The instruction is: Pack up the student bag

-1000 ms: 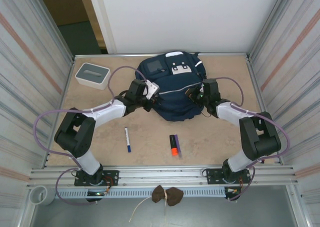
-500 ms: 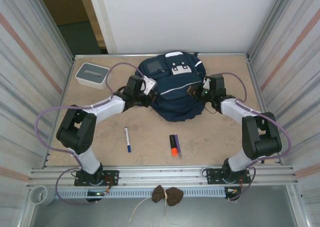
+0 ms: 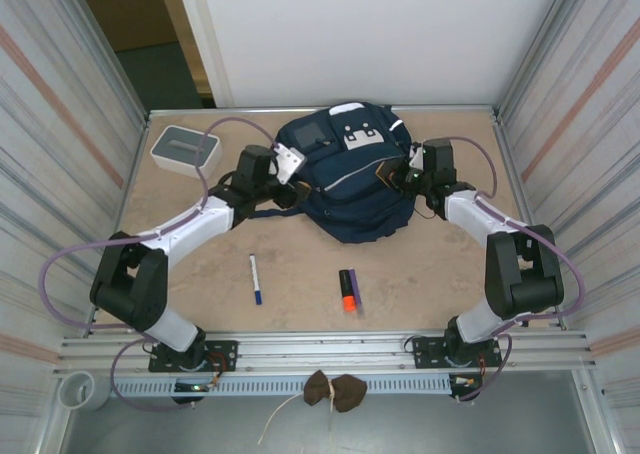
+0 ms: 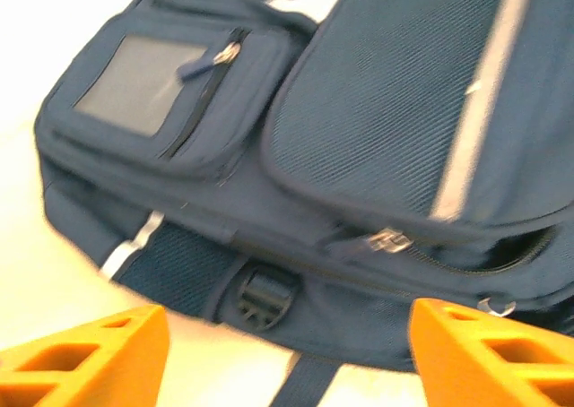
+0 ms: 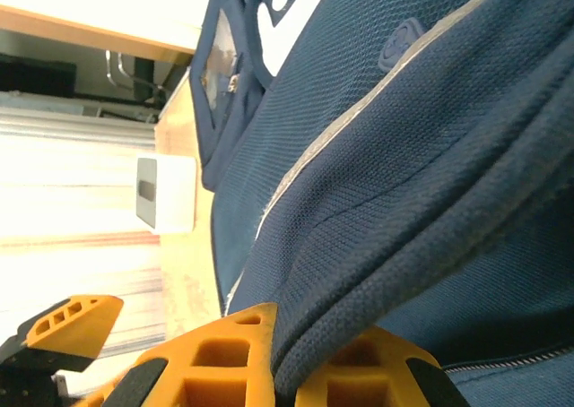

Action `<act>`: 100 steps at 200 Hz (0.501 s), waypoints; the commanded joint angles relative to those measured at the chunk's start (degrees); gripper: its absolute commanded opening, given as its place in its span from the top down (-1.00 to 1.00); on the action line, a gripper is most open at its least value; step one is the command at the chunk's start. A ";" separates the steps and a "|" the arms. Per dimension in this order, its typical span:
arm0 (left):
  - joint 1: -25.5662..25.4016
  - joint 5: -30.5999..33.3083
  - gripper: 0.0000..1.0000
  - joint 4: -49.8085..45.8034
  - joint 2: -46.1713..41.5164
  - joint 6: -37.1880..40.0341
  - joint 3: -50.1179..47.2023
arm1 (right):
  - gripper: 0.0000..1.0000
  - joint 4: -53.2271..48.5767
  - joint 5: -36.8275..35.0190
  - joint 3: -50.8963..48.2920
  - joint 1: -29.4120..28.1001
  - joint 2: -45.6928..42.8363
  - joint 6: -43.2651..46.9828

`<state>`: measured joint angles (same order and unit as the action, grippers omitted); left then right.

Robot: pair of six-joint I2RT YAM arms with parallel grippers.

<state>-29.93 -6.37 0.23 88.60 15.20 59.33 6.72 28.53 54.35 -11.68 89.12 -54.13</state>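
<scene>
The student bag (image 3: 345, 179), navy with light stripes, lies at the back middle of the table. My left gripper (image 3: 287, 192) sits at its left side; in the left wrist view this gripper (image 4: 287, 362) is open, its orange fingertips (image 4: 90, 358) wide apart and just short of the bag (image 4: 359, 111), above a dark buckle (image 4: 260, 295). A silver zip pull (image 4: 386, 241) sits on the seam. My right gripper (image 3: 392, 179) is at the bag's right side. In the right wrist view that gripper (image 5: 291, 371) is shut on a thick fold of the bag's fabric (image 5: 404, 156).
A white-and-grey box (image 3: 185, 149) stands at the back left. A white pen with a blue cap (image 3: 255, 279), a black-and-orange marker and a purple pen lie on the table in front of the bag. Pale striped curtains close in both sides.
My left gripper has opened, let go of the bag and drawn back to the left. My right gripper, still shut on the fabric, has shifted toward the back right.
</scene>
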 commanded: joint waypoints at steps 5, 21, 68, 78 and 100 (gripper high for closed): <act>-5.52 -0.39 -0.64 3.36 0.61 10.10 1.23 | 0.98 1.39 2.35 3.72 -1.65 -2.64 -1.81; -8.00 1.89 -0.71 2.56 4.39 12.80 4.85 | 0.98 2.01 2.75 4.49 -2.35 -2.23 -2.68; -10.86 6.11 -0.74 2.78 15.49 15.06 15.35 | 0.98 2.24 2.49 5.24 -4.13 -1.79 -3.68; -11.02 6.14 -0.70 2.91 17.27 15.15 16.93 | 0.97 2.24 2.49 5.24 -4.57 -1.59 -3.79; -11.37 7.23 -0.40 3.79 19.41 14.70 18.92 | 0.95 1.83 2.27 4.84 -5.19 -1.57 -3.57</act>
<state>-40.64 -1.34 2.22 106.59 28.69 75.07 6.85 28.32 57.28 -15.22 89.12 -57.01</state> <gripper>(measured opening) 0.774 0.074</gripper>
